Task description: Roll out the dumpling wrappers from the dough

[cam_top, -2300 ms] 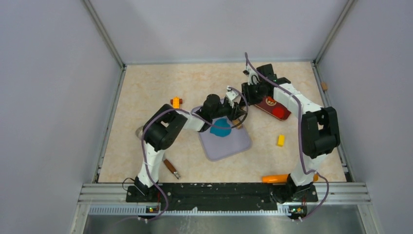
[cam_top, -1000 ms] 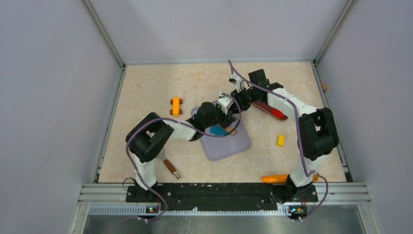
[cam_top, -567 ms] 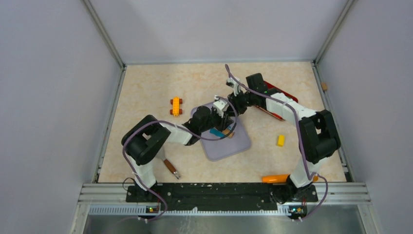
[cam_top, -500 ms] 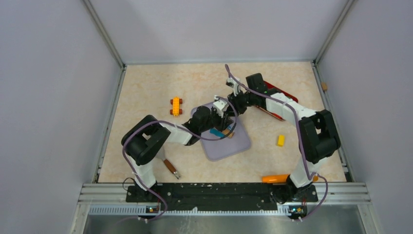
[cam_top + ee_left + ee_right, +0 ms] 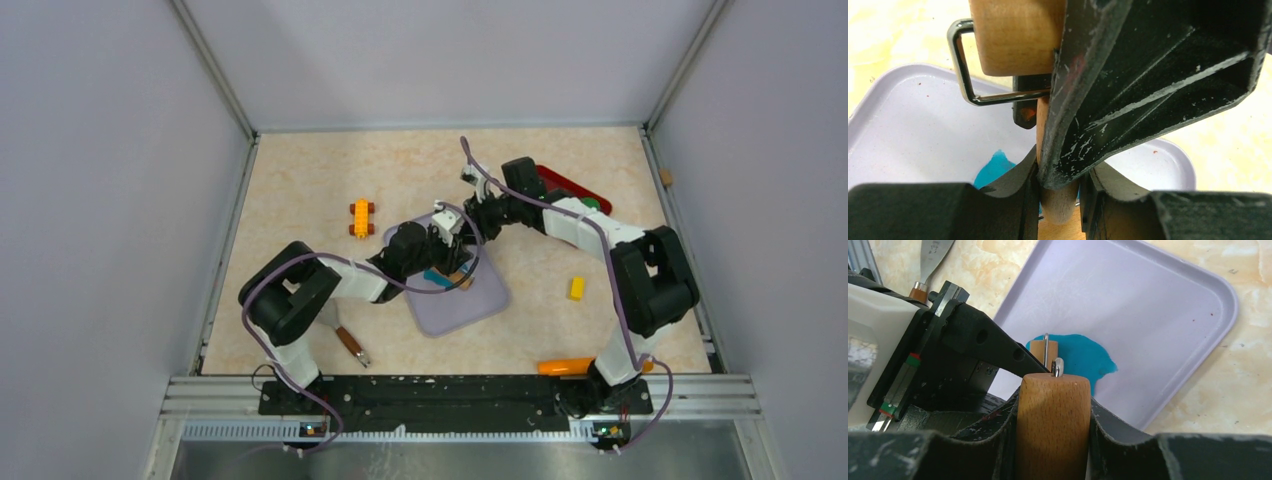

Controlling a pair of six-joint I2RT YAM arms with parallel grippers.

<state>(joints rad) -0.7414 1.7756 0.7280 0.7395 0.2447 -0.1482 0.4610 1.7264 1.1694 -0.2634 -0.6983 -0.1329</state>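
Note:
The teal-blue dough (image 5: 436, 277) is a flattened patch on the lavender mat (image 5: 470, 305). It also shows in the right wrist view (image 5: 1088, 359) and the left wrist view (image 5: 992, 169). No separate wrapper discs show. Both grippers meet over the dough on the tan wooden roller (image 5: 463, 279). My left gripper (image 5: 447, 243) is shut on its thin handle (image 5: 1057, 202). My right gripper (image 5: 476, 214) is shut on its thick wooden barrel (image 5: 1054, 425). A small wooden end (image 5: 1043, 350) with a wire bracket rests on the dough.
On the tabletop are an orange-and-brown toy block (image 5: 361, 217), a yellow block (image 5: 576, 288), an orange carrot (image 5: 565, 366) by the right base, a brown-handled spatula (image 5: 351, 345) and a dark red tray (image 5: 562, 186) at the back right. Walls enclose three sides.
Both grippers have moved left and nearer with the roller, over the dough. The mat has slid slightly left. Less of the dough shows from above.

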